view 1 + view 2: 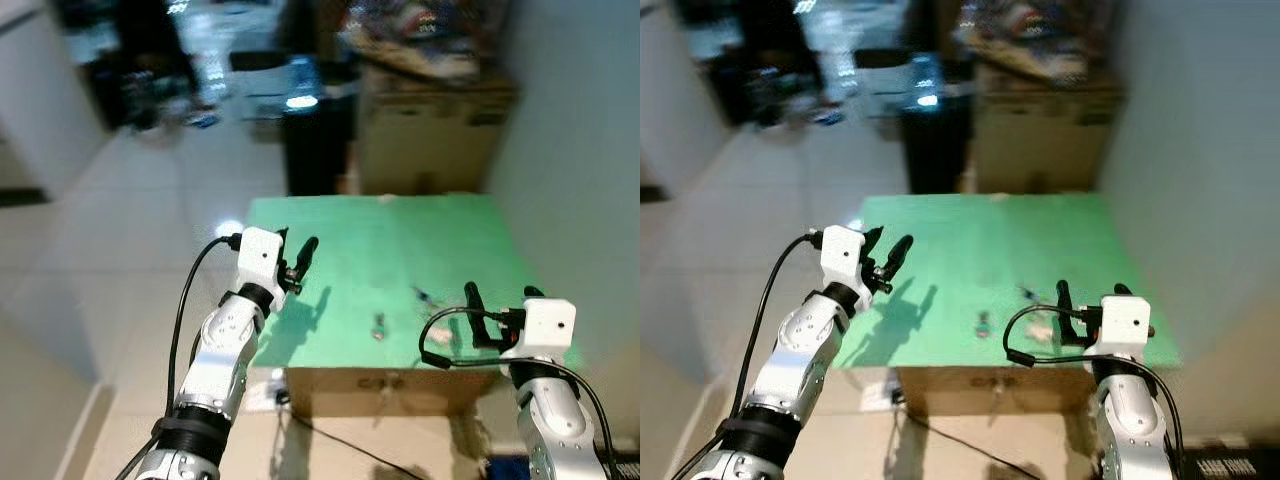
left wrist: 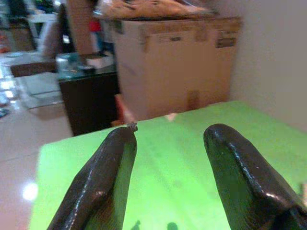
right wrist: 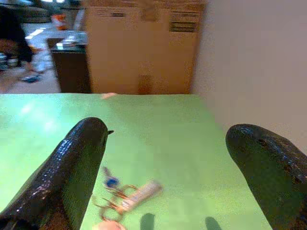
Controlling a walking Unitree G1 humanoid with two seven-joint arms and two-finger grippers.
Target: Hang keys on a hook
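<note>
Lying low-centre in the right wrist view, keys [image 3: 125, 197] sat just ahead of the spread-fingered, empty right gripper [image 1: 500, 300] — left gripper [image 1: 297, 257], likewise unclenched and empty, farther off.

The green worktop [image 1: 400, 250] has a smooth, matt surface. The bunch of keys [image 3: 125, 197] looks like coppery metal with a pale plastic tag. Glossy black fingers [image 3: 72, 167] gleam; the brown cardboard boxes [image 2: 172, 62] look dull, the pale floor tiles [image 1: 130, 230] shiny.
</note>
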